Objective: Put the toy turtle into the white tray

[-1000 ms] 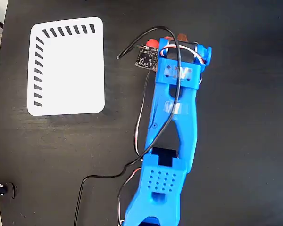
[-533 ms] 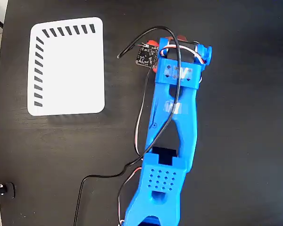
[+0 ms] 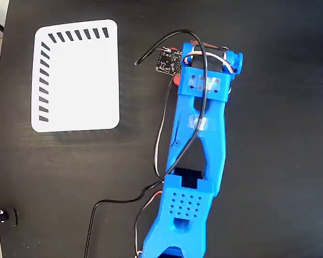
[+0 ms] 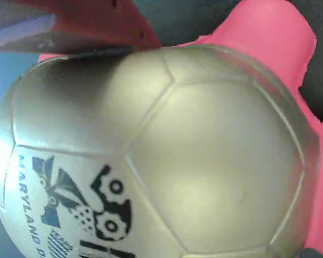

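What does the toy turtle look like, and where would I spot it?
Follow the blue arm across the black table to its far end; the toy turtle sits beneath, mostly hidden. The wrist view shows a shiny gold-beige panelled shell with black print and red-pink limbs.

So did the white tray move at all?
No. The white tray sits in the same spot near the table's left edge in the fixed view.

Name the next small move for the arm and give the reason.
Probably close the fingers on the turtle: its shell fills the wrist view, so the arm is right over it, while the tray sits empty off to the left in the fixed view.
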Controlling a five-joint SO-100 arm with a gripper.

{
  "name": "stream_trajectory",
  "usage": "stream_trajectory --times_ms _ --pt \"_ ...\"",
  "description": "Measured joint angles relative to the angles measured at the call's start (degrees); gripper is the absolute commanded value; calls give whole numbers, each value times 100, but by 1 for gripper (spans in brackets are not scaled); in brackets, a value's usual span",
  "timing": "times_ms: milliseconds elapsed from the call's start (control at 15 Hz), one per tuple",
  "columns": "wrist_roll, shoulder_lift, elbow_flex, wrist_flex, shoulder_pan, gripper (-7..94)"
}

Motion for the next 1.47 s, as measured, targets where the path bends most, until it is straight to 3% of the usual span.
stream_trajectory --times_ms 467,867,1133,1467 --pt "9 677 149 369 123 0" --pt "88 2452 1239 615 0 0" --pt "176 3920 2197 615 -510 0" --pt "712 4500 2232 615 -1784 0"
